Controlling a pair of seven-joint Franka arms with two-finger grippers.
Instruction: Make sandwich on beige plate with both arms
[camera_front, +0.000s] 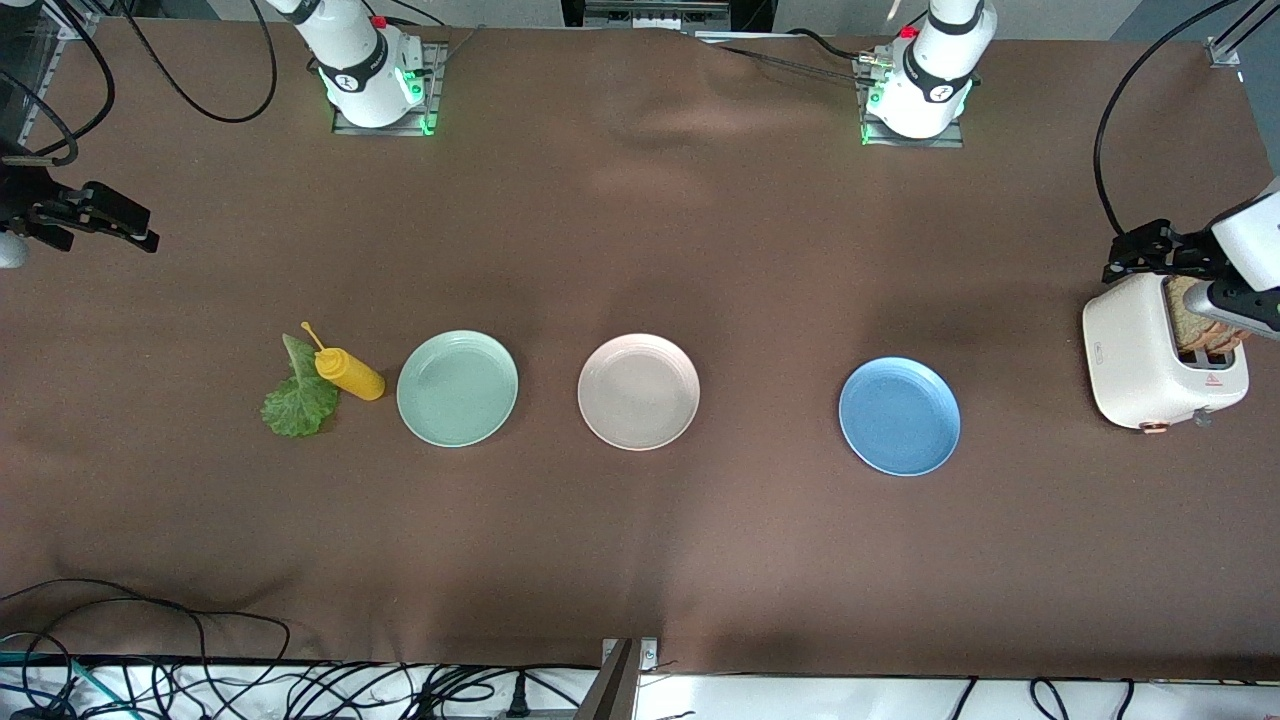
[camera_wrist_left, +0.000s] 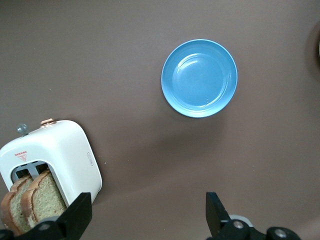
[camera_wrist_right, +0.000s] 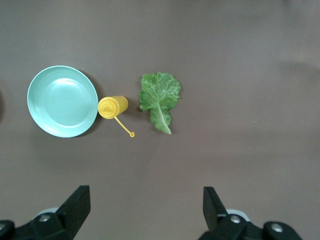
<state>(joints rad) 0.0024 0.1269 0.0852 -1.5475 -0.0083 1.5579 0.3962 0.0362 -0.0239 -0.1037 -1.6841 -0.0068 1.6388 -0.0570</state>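
The round beige plate (camera_front: 639, 391) lies bare at the middle of the table. Two tan toast slices (camera_front: 1200, 322) (camera_wrist_left: 40, 197) stand in the slots of a white toaster (camera_front: 1150, 355) (camera_wrist_left: 65, 150) at the left arm's end. A ruffled green lettuce leaf (camera_front: 297, 400) (camera_wrist_right: 160, 97) lies flat toward the right arm's end. My left gripper (camera_front: 1135, 252) (camera_wrist_left: 148, 210) hangs open and holds nothing, over the table beside the toaster. My right gripper (camera_front: 135, 225) (camera_wrist_right: 146, 200) hangs open with nothing in it, over the cloth at the right arm's end.
A mint-green plate (camera_front: 457, 388) (camera_wrist_right: 62, 101) sits between the beige plate and a yellow squeeze bottle (camera_front: 348, 372) (camera_wrist_right: 112, 106) that lies next to the lettuce. A blue plate (camera_front: 899, 416) (camera_wrist_left: 199, 78) sits between the beige plate and the toaster. Brown cloth covers the table.
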